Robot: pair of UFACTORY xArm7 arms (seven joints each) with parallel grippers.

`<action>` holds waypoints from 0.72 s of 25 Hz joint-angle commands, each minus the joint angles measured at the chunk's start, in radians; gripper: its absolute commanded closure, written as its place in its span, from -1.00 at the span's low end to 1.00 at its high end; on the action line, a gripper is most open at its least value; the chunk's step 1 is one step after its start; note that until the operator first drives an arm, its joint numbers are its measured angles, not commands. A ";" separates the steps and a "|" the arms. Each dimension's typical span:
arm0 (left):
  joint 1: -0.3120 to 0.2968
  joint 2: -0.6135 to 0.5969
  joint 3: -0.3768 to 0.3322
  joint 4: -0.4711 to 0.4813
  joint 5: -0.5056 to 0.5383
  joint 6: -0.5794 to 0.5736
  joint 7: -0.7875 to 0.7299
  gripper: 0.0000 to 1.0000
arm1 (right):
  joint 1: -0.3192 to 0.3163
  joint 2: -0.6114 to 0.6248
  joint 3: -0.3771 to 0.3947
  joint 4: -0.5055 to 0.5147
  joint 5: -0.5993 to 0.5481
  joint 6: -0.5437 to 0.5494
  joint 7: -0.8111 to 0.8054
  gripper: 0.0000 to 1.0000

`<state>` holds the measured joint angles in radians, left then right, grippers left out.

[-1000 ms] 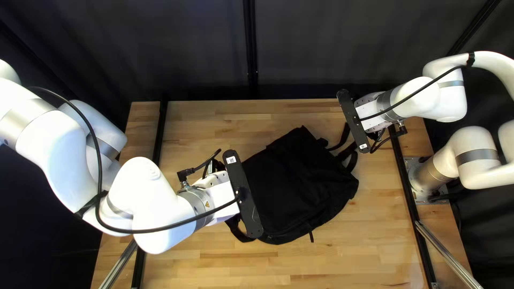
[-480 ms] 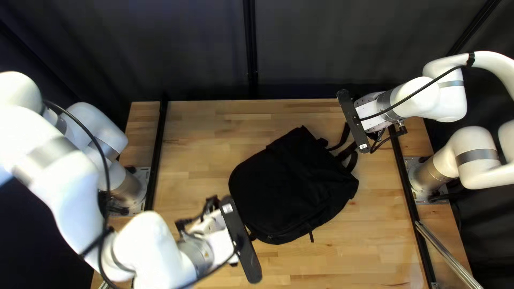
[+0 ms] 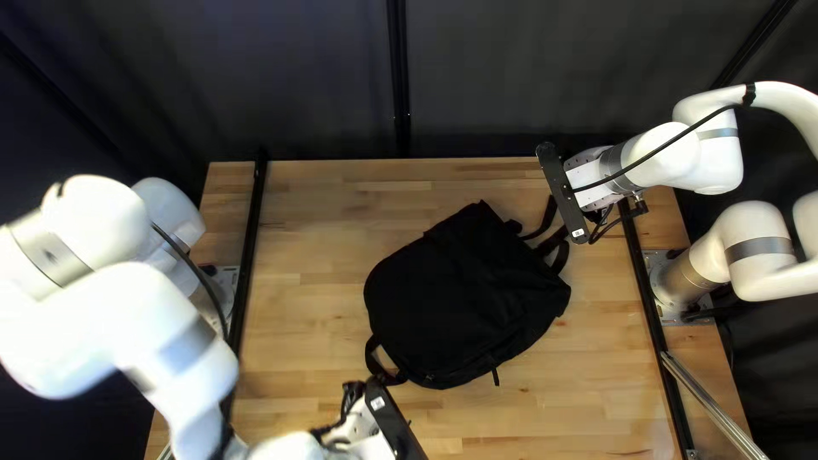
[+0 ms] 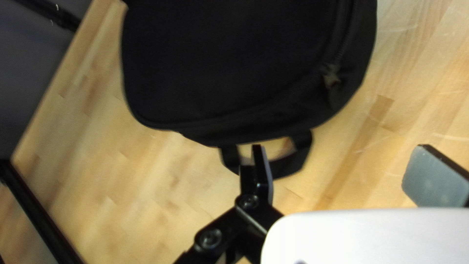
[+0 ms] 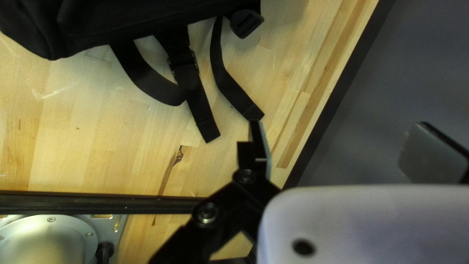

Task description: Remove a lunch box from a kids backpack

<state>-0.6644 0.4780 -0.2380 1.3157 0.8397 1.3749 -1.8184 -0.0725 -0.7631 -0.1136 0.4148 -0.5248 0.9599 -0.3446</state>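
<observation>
A black fabric backpack (image 3: 464,298) lies flat on the pale wooden table (image 3: 307,255), a little right of its middle and nearer the far edge at one end than at the other. Its rounded end faces the left edge and the near left corner, with a black webbing carry loop (image 3: 373,358) reaching onto the wood. At its other end, black webbing straps (image 3: 555,243) trail toward the right edge.

The left gripper (image 3: 365,430) is over the near part of the table, close to the near edge, beside the loop end of the backpack. In the left wrist view, the left gripper (image 4: 342,159) has its fingers spread wide, with nothing pinched. One finger overlaps the carry loop in view; I cannot tell whether they touch. A zipper pull (image 4: 331,79) shows on the backpack's rounded side.

The right gripper (image 3: 586,177) is above the far right part of the table, near the straps. The right wrist view shows the right gripper (image 5: 339,137) spread wide too, holding nothing. A loose strap end sits just ahead of one finger, and a black plastic buckle (image 5: 245,22) lies against the backpack's edge.

Beyond the far edge hangs a dark curtain (image 3: 290,77).
</observation>
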 commanded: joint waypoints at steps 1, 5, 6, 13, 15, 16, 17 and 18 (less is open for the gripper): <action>0.010 0.043 0.022 0.016 0.011 -0.048 -0.084 -1.00 | 0.000 0.000 0.000 0.000 0.000 0.000 0.000 -1.00; 0.010 0.043 0.022 0.016 0.011 -0.048 -0.084 -1.00 | 0.000 0.000 0.000 0.000 0.000 0.000 0.000 -1.00; 0.010 0.043 0.022 0.016 0.011 -0.048 -0.084 -1.00 | 0.000 0.000 0.000 0.000 0.000 0.000 0.000 -1.00; 0.011 0.059 0.033 0.048 0.010 -0.060 -0.127 -1.00 | 0.000 0.000 0.000 0.000 0.000 0.000 0.000 -1.00; 0.006 0.062 0.039 0.048 0.020 -0.066 -0.162 -1.00 | 0.000 0.000 0.000 0.000 0.000 0.000 0.000 -1.00; 0.004 0.066 0.043 0.048 0.027 -0.071 -0.180 -1.00 | 0.000 0.000 0.000 0.000 0.000 0.000 0.000 -1.00; 0.001 0.073 0.047 0.049 0.038 -0.079 -0.202 -1.00 | 0.000 0.000 0.000 0.000 0.000 0.000 0.000 -1.00; -0.001 0.078 0.053 0.044 0.051 -0.091 -0.224 -1.00 | 0.000 0.000 0.000 0.000 0.000 0.000 0.000 -1.00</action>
<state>-0.6585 0.5431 -0.1970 1.3626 0.8653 1.3055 -1.9945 -0.0725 -0.7631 -0.1136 0.4148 -0.5248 0.9599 -0.3446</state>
